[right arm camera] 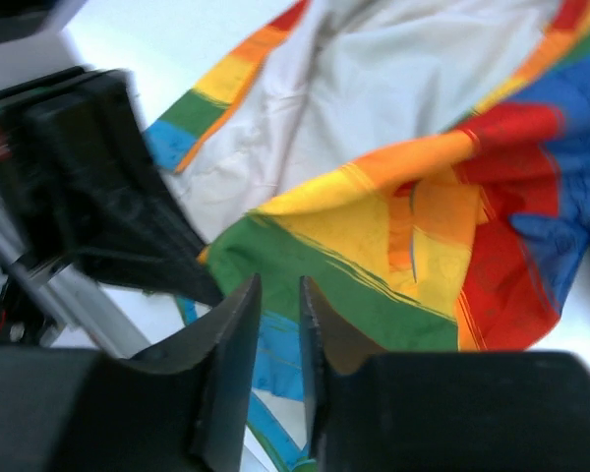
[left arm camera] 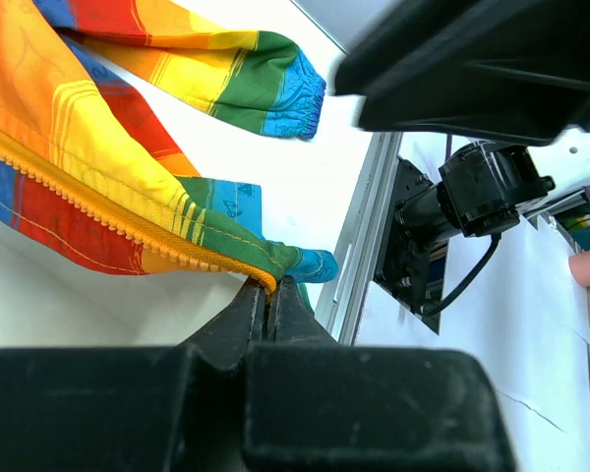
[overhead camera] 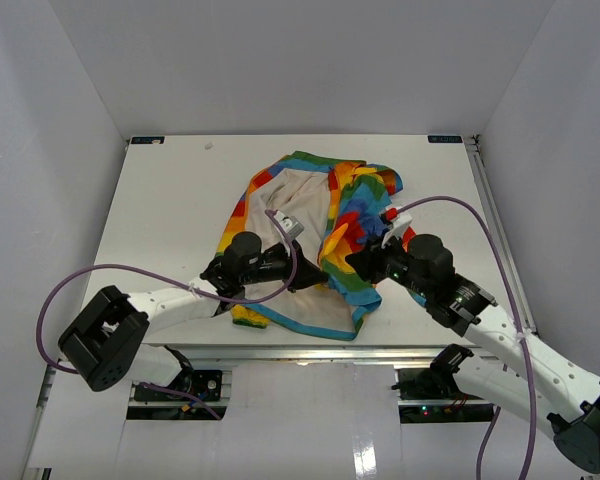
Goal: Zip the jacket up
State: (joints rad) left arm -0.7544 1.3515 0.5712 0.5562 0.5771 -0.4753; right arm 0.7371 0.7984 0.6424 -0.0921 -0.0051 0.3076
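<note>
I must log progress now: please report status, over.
Left gripper shut on zipper end. Right gripper slightly open by green stripe. Jacket lies open, unzipped. No obstruction seen.

A white table (overhead camera: 160,220) stands enclosed by plain pale walls (overhead camera: 300,60) on its left, far and right sides. A metal rail (overhead camera: 495,215) runs just beside the table's right edge. A small dark label (overhead camera: 147,140) sits at the far left corner, with a faint mark (overhead camera: 209,146) near it.

The jacket (overhead camera: 355,215) shows red, orange, yellow, green and blue stripes; lining (overhead camera: 300,200) cream; hem trim (overhead camera: 310,331) light blue; zipper (left arm camera: 108,208) orange; desk (overhead camera: 170,190) white.
</note>
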